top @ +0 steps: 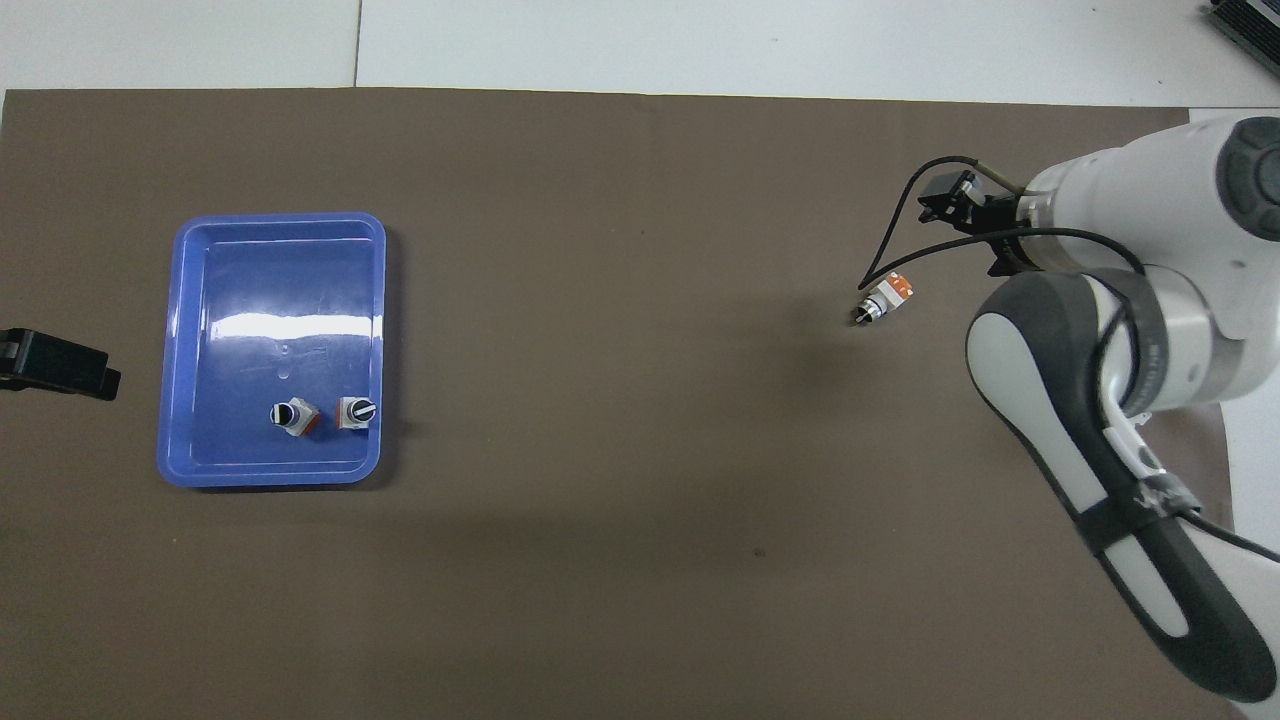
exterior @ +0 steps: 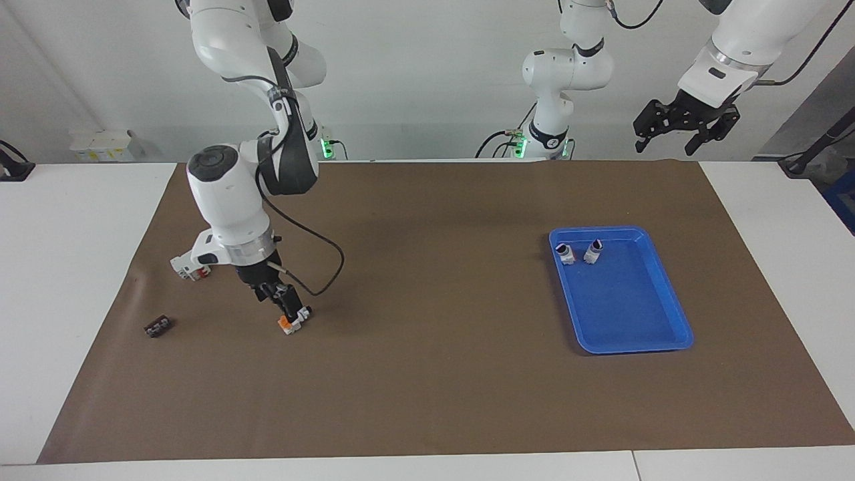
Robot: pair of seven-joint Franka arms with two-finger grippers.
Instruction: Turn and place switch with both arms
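Observation:
The switch lies on its side on the brown mat toward the right arm's end, orange patch and black knob at opposite ends; it also shows in the overhead view. My right gripper is still well above the mat, though it looks right at the switch in the facing view. In the overhead view the right gripper sits just beside the switch without covering it. It does not touch the switch yet. My left gripper is open and empty, held high over the mat's corner at the left arm's end, and shows at the overhead view's edge.
A blue tray toward the left arm's end holds two more switches. A white block with a red part lies partly hidden by the right arm. A small flat black piece lies near it.

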